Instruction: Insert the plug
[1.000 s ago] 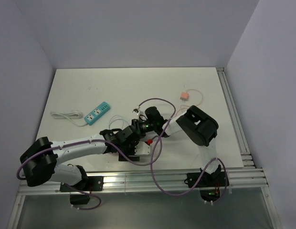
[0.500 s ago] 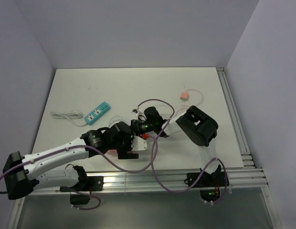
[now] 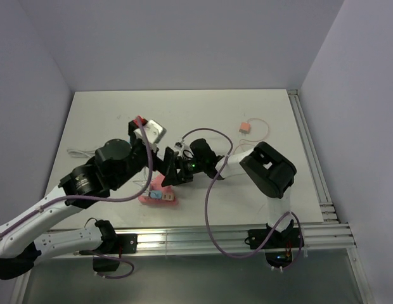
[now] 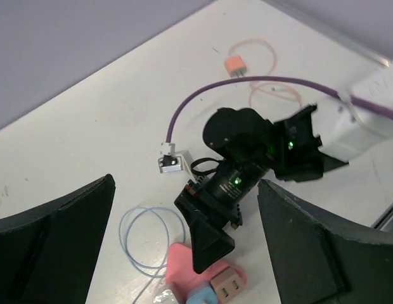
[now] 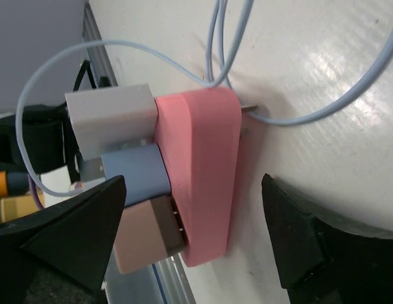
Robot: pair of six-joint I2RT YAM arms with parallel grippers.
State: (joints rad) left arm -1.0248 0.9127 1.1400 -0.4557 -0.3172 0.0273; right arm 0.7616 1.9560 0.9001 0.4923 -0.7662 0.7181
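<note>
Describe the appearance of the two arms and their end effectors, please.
The left arm and right arm have white links and bulky black joints. A purple cable loops loosely along each. The end effector fingers are matte black wedges. A small green light glows on the right wrist. No readable markings show.

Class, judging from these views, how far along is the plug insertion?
Apparently done: a white plug, blue plug and tan plug sit against the pink adapter block. In hand: nothing. The right gripper is open near the block, and the left gripper is open, held high. Left: possibly the orange plug, lying loose farther back.
</note>
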